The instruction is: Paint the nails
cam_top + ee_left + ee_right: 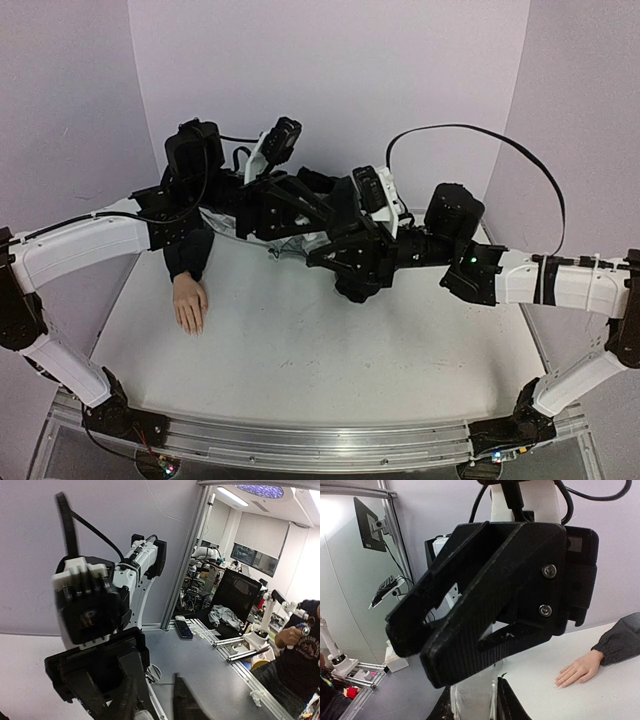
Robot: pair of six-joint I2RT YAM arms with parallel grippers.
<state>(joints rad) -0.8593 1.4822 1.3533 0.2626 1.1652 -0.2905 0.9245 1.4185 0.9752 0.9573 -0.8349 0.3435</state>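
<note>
Walls: pale lilac panels fill the upper half of the top view.
Counter: white, spread across the lower middle of the top view.
Left arm: its white link enters from the left edge and ends in black parts at upper centre.
Right arm: its white link enters from the right edge and meets the left arm there (the two wrists crowd together, hard to separate from above).
Left tool: fills the middle of the right wrist view, tips pointing lower left. A clear gap shows between its fingers, and it grips nothing.
Right tool: its fingers poke up at the bottom edge of its own view, either side of a pale thing. I cannot tell whether they pinch it or merely flank it.
Sleeve: dark, left of centre in the top view, lying on the counter.
Hand: flesh-coloured, palm down, just below the sleeve, well apart from both tools.
Nails: on the fingertips at lower right of the right wrist view, too small to judge.
</note>
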